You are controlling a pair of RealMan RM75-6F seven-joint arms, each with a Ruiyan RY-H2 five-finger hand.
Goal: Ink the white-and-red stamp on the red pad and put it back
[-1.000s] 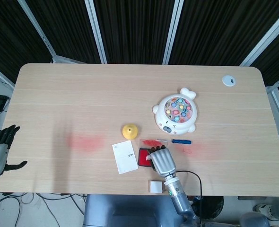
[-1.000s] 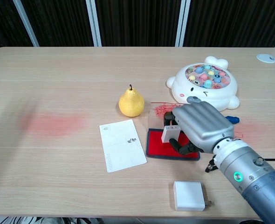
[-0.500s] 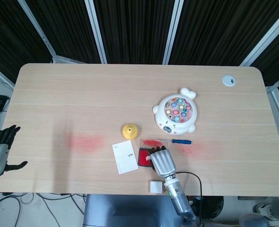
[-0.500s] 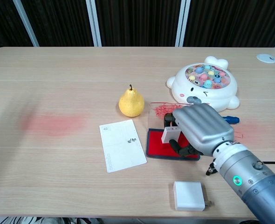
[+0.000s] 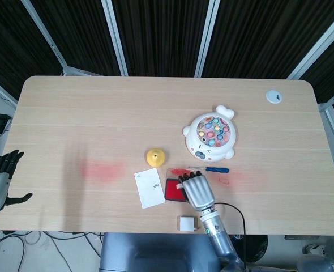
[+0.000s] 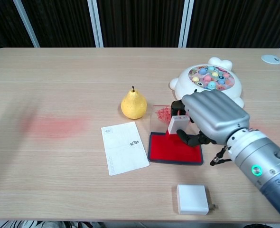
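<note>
The right hand (image 6: 211,116) pinches the stamp (image 6: 174,124) just above the red pad (image 6: 175,150); inking looks done, so next comes setting it down.

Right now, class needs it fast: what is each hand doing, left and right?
Left hand: open, fingers spread, holding nothing, off the table's left edge.
Right hand: holding the white-and-red stamp, above the red pad.

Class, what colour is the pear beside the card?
Yellow. The pear shows best in the chest view.
</note>
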